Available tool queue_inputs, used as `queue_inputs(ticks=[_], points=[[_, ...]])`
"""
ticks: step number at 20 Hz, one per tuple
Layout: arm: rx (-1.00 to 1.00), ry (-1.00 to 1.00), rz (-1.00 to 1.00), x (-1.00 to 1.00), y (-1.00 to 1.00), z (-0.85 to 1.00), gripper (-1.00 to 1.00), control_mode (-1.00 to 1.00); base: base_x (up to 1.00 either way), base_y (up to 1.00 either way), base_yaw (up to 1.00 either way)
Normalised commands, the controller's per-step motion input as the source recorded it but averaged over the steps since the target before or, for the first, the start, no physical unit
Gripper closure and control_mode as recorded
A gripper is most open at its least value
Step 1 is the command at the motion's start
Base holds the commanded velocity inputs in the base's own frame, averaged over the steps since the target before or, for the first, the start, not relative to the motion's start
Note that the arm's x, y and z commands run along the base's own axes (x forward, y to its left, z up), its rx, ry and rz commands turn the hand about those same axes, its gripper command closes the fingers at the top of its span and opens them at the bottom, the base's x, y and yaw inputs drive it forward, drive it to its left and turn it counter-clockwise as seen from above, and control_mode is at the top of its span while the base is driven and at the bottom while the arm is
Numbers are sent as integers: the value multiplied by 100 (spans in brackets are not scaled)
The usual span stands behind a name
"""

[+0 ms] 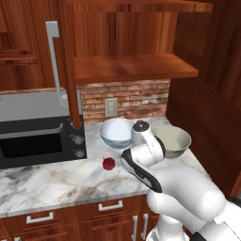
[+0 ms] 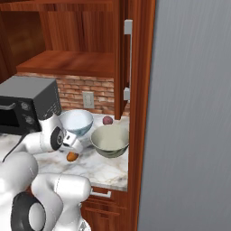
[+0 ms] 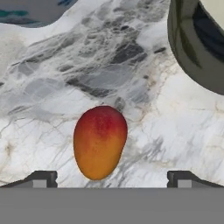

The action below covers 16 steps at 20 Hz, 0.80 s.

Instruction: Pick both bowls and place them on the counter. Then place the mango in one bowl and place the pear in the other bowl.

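The mango (image 3: 99,141) lies on the marble counter (image 3: 87,65), orange-yellow with a red blush. My gripper (image 3: 113,180) hangs just over it, open, one finger on each side and nothing held. In the right base view the gripper (image 2: 72,148) points down at the mango (image 2: 71,156). The white floral bowl (image 1: 116,132) and the grey-green bowl (image 1: 172,140) stand upright side by side on the counter (image 1: 47,181). The grey-green bowl (image 3: 197,43) is close to the mango on its right. The dark red pear (image 1: 108,163) rests in front of the white bowl.
A black microwave (image 1: 37,141) sits on the counter's left part. A paler pinkish-red fruit (image 2: 107,120) lies behind the grey-green bowl (image 2: 109,140) by the brick wall. A wooden shelf (image 1: 132,68) hangs overhead. A tall grey panel (image 2: 189,113) bounds the right side.
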Motion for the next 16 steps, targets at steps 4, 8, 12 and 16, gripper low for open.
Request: queue_inputs(ticks=[4,8,12,16], points=[[0,0,14,6,0,-32,-100,-100,0,0,0],[0,0,15,13,0,-18,-100,-100,0,0,0],[0,0,12,13,-1,-15,-100,-100,0,0,0],[0,0,3,4,-3,-19,-100,-100,0,0,0]])
